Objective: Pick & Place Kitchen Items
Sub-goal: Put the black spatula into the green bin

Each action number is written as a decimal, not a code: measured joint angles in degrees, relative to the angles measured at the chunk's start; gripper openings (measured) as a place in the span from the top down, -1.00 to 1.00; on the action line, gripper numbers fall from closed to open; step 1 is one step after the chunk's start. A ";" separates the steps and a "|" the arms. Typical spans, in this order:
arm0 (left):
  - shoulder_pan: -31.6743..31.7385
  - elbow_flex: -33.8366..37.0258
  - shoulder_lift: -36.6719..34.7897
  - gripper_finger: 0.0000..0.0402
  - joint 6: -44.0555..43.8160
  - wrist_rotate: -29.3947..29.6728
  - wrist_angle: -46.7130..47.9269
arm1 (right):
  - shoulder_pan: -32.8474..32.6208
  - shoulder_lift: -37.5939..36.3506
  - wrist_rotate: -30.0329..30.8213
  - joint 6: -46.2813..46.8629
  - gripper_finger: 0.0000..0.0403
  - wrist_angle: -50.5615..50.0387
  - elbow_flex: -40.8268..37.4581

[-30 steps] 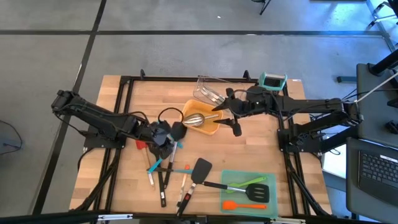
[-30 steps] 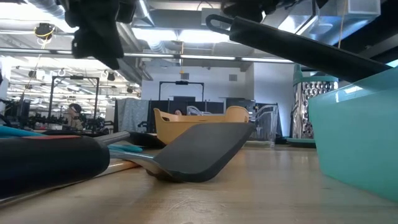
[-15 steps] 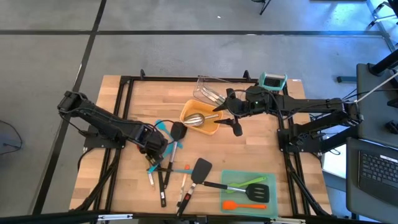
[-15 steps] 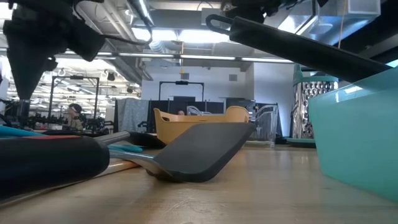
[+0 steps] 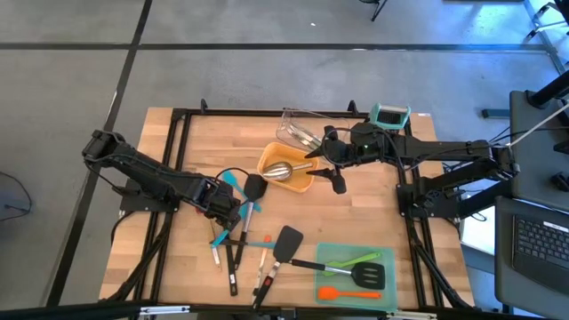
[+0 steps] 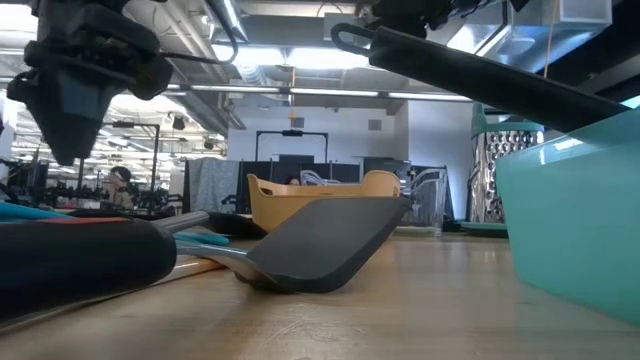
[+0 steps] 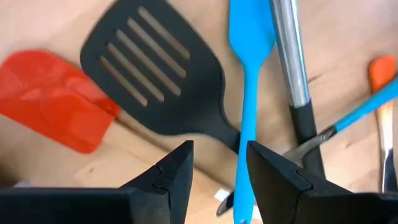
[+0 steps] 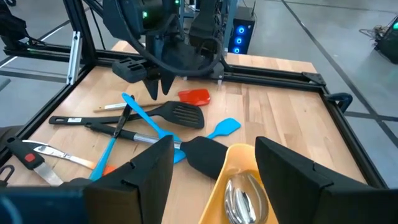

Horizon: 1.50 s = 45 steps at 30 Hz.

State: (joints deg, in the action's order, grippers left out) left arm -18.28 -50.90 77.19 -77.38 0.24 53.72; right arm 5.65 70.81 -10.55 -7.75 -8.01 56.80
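1. My left claw (image 5: 229, 206) hangs open and empty over the black slotted plastic spatula (image 7: 158, 87) near the wooden table's (image 5: 373, 218) left edge.
2. My right claw (image 5: 322, 153) gapes open above the orange plastic tray (image 5: 300, 182) holding a steel scoop (image 8: 239, 196).

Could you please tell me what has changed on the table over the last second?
The left gripper drew back toward its own side of the table, uncovering the blue spatula beside the slotted black spatula; its jaws are open and empty above them. The right gripper stayed at the orange tray, jaws wide. The utensils and trays did not move.
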 joint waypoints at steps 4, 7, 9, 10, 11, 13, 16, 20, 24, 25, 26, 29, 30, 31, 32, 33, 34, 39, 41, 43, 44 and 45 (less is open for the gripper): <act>0.38 0.05 0.06 0.29 6.09 4.20 -4.44 | 0.00 0.00 0.00 0.00 -0.12 -1.37 0.00; 1.77 0.05 1.72 0.29 11.07 5.06 -9.44 | 0.03 -0.14 0.01 -0.01 -0.12 -1.47 0.00; 2.78 0.05 3.78 0.29 13.36 4.84 -12.76 | 0.03 -0.31 0.02 0.00 -0.12 -1.40 0.00; 3.30 0.05 5.08 0.29 14.52 4.55 -14.15 | 0.03 -0.37 0.02 0.00 -0.12 -1.44 0.00; 3.75 0.05 6.50 0.29 15.50 4.27 -15.13 | 0.03 -0.54 0.00 -0.02 -0.12 -1.64 0.00; 4.63 0.05 9.29 0.29 16.77 3.78 -15.97 | 0.03 -0.76 0.01 -0.02 -0.12 -2.01 0.00; 5.86 0.07 13.09 0.29 19.51 3.12 -15.76 | 0.01 -0.90 0.85 0.02 -0.13 -3.08 0.00; 6.51 0.07 15.31 0.29 22.44 1.97 -16.16 | 0.05 -0.96 3.93 0.90 -0.13 -4.33 0.00; 6.51 0.07 15.16 0.29 23.12 -0.05 -15.16 | 0.05 -0.96 6.74 0.92 -0.13 -5.77 0.00; 6.51 0.07 14.70 0.29 23.12 -0.30 -14.43 | 0.05 -0.96 6.99 0.92 -0.13 -6.16 0.00; 6.51 0.07 14.12 0.29 23.12 -0.42 -13.83 | 0.05 -0.96 6.99 0.92 -0.13 -6.34 0.00; 6.51 0.07 11.84 0.29 22.79 -0.16 -12.95 | 0.05 -1.00 6.97 0.92 -0.13 -6.52 0.00; 6.51 0.07 10.94 0.29 22.69 0.02 -13.21 | 0.05 -1.13 6.98 0.97 -0.13 -6.68 0.00; 6.51 0.07 10.10 0.29 22.60 0.31 -13.76 | 0.05 -1.21 6.98 1.21 -0.13 -6.70 0.00; 6.51 0.07 9.31 0.29 22.57 0.89 -14.19 | 0.05 -1.26 6.99 1.33 -0.13 -6.67 0.00; 6.51 0.07 8.58 0.29 22.52 1.43 -15.08 | 0.05 -1.41 6.99 1.33 -0.13 -6.78 0.00; 6.51 0.05 7.94 0.29 22.51 1.79 -16.54 | 0.05 -1.60 6.99 1.33 -0.13 -7.03 -0.02; 6.74 0.03 6.73 0.29 22.82 2.02 -22.12 | 0.05 -2.50 7.26 1.33 -0.13 -6.96 -0.07; 7.09 0.03 6.73 0.29 23.03 2.05 -22.49 | 0.05 -3.49 7.53 1.37 -0.13 -7.35 -0.04; 7.68 0.03 7.04 0.29 23.10 2.43 -22.34 | 0.05 -4.97 7.56 1.38 -0.13 -8.42 -0.04; 8.00 0.03 7.13 0.29 23.14 2.63 -22.24 | 0.05 -5.92 7.56 1.34 -0.13 -9.31 -0.02; 8.25 0.03 7.15 0.28 23.33 2.88 -22.11 | 0.05 -6.98 7.56 1.30 -0.13 -11.09 -0.03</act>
State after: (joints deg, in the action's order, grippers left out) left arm -10.04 -50.87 84.33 -54.05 3.12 31.61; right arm 5.69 63.82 -2.98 -6.45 -19.11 56.77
